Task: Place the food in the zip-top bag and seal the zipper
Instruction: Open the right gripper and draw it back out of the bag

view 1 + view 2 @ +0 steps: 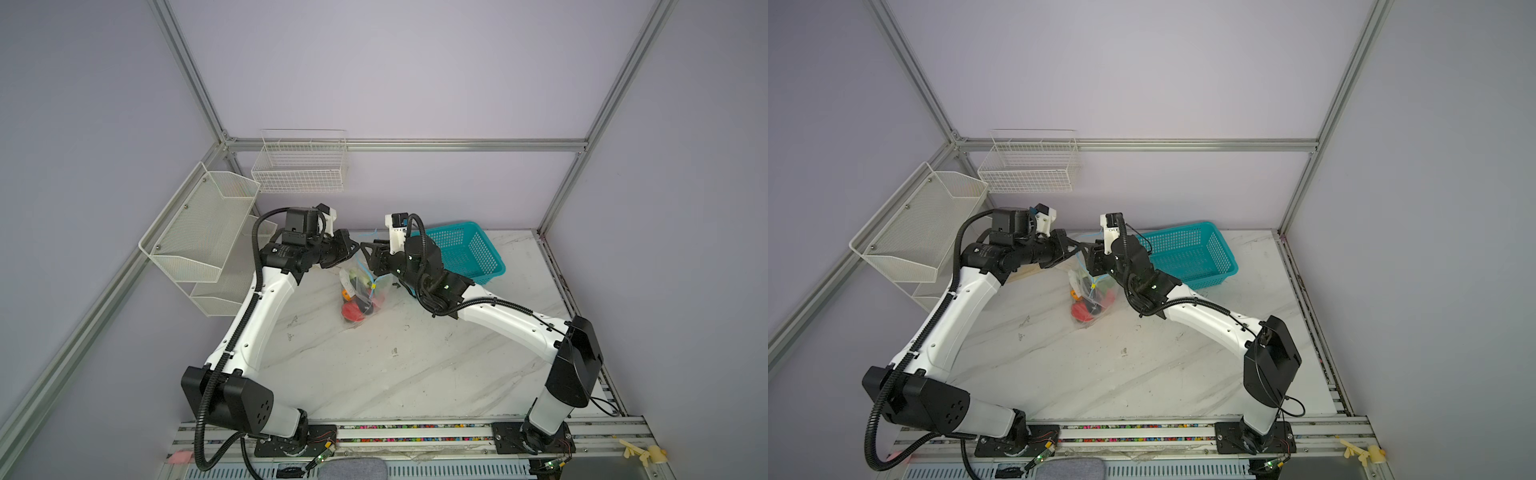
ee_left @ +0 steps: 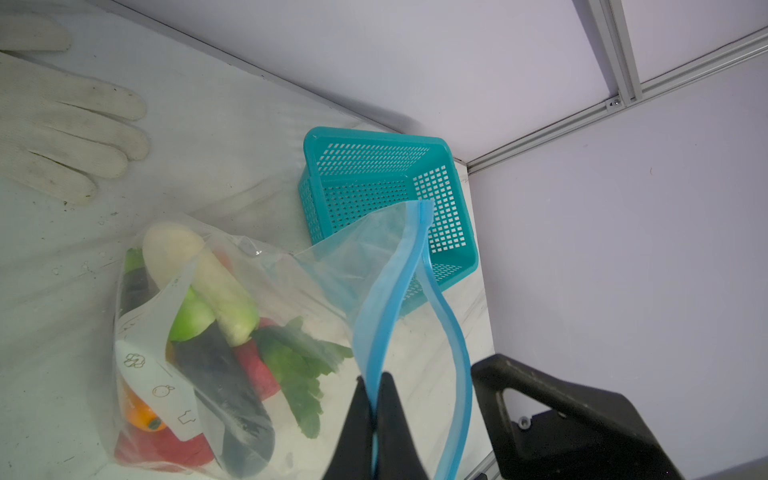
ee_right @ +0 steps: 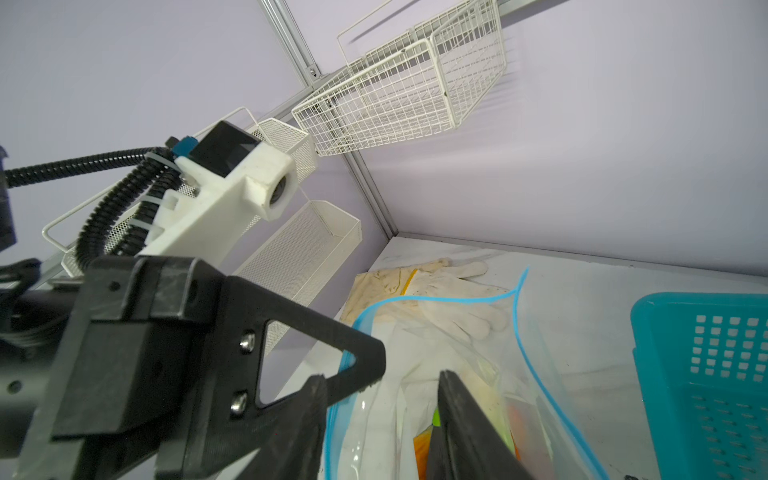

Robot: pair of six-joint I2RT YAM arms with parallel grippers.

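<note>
The zip-top bag (image 2: 266, 286) lies on the marble table (image 1: 374, 365) with its mouth lifted and open. Inside it is the food: a white radish (image 2: 199, 270), a dark eggplant (image 2: 226, 386), green leaves, and red and orange pieces (image 1: 352, 311). My left gripper (image 2: 374, 378) is shut on one side of the zipper (image 2: 392, 282), and the strip runs up from between its fingers. The other side of the zipper (image 3: 524, 332) bows away. A small yellow slider (image 1: 373, 286) hangs on the strip. My right gripper (image 3: 382, 376) stands open over the bag's mouth and holds nothing.
The teal perforated basket (image 1: 465, 249) stands just behind the right arm. White work gloves (image 2: 62, 124) lie on the table beyond the bag. White mesh shelves (image 1: 195, 237) and a wire basket (image 1: 301, 166) hang on the left and back walls.
</note>
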